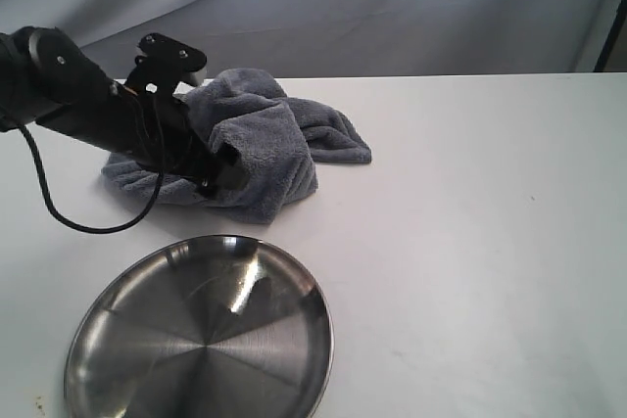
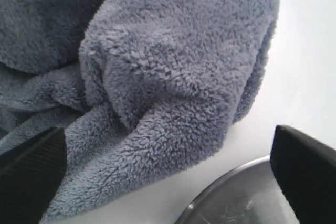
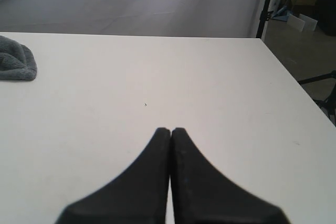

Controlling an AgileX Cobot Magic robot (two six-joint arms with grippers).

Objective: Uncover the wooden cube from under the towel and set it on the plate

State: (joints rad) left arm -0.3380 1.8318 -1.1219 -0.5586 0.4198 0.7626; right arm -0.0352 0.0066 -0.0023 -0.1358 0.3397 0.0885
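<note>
**Left gripper agape at the towel, cube out of sight**

The towel [image 1: 265, 139] lies in a bunched heap on the left half of the table [image 1: 470, 242], nearer the far edge than the near one. The left gripper [image 1: 217, 175] is pushed up against the heap's near side with its jaws spread wide. In the left wrist view its two fingers [image 2: 29, 179] stand far apart, with a thick plush fold ahead of them and nothing clamped. Whether the fingertips touch the cloth cannot be told. The plate [image 1: 196, 349] sits at the near left corner, close to the towel's near edge with a strip of bare table between them.

The cube shows in no view, and whether it sits under the heap cannot be told. In the exterior view the left arm [image 1: 88, 95] covers the left middle of the towel, and the plate's near rim is cut off by the frame. The towel's tag cannot be made out.

The heap's long axis runs roughly along the far edge. A flatter flap trails toward the middle of the table, and a rounded fold bulges toward the near edge.

The right gripper [image 3: 171, 130] has its fingers pressed together on nothing, over bare table toward the right edge. It is well apart from the towel, and only a corner of the cloth shows in its view
</note>
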